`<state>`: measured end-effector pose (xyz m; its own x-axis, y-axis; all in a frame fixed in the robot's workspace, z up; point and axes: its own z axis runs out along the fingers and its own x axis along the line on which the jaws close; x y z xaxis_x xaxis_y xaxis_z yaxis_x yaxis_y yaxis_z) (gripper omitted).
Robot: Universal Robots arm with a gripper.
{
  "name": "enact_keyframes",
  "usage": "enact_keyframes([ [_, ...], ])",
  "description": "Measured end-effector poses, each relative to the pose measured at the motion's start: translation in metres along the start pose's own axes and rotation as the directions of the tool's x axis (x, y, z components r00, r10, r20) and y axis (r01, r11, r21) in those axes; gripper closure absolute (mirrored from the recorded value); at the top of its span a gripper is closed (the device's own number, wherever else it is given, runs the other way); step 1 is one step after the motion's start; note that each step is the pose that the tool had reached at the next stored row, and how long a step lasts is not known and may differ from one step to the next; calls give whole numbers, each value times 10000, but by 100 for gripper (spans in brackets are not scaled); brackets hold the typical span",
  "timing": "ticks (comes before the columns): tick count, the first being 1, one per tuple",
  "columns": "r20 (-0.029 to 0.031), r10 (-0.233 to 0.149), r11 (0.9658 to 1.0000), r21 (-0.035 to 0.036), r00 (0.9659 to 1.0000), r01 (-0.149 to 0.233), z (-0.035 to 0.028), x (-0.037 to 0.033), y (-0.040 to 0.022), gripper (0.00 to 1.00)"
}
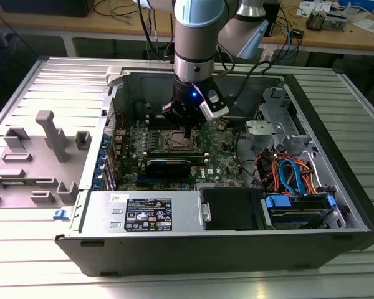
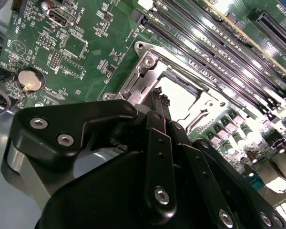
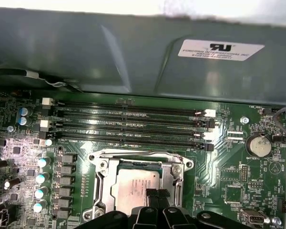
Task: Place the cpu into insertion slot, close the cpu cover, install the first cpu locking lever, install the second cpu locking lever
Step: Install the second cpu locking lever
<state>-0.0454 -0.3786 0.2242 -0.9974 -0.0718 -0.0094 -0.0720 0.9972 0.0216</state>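
Gripper point(image 3: 157, 194) tips on shiny square cpu point(image 3: 136, 183), cover point(image 3: 176, 172) down.

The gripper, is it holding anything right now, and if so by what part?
Nothing held: the gripper fingertips sit closed together over the cpu, with the cpu cover already down.

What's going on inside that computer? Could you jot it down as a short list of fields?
setting: open computer case lying on a metal table
arm: reaches down into the case over the motherboard
gripper: fingertips close together, just above the cpu
cpu: silver square lying in the insertion slot
cpu cover: metal frame lying down around the cpu
memory slots: long black rows beside the socket
coin battery: on the board
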Motion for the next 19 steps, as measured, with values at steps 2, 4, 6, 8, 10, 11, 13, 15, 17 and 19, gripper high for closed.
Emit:
enact_keyframes([
  [2,1,17,10000,-1,10000,-17,-25,0,1,89],
  [4,4,73,10000,-2,10000,-73,-25,-1,1,89],
  [6,5,177,9998,0,9998,-177,-27,-1,1,89],
  [8,6,251,9997,2,9997,-251,-27,0,1,89],
  [10,6,267,9996,2,9996,-267,-27,0,1,89],
  [11,6,269,9996,2,9996,-269,-27,0,1,89],
  [13,6,271,9996,2,9996,-271,-27,0,1,89],
  [15,6,271,9996,2,9996,-271,-27,0,1,89],
  [17,6,272,9996,2,9996,-272,-27,0,1,89],
  [19,6,273,9996,2,9996,-273,-27,0,1,89],
])
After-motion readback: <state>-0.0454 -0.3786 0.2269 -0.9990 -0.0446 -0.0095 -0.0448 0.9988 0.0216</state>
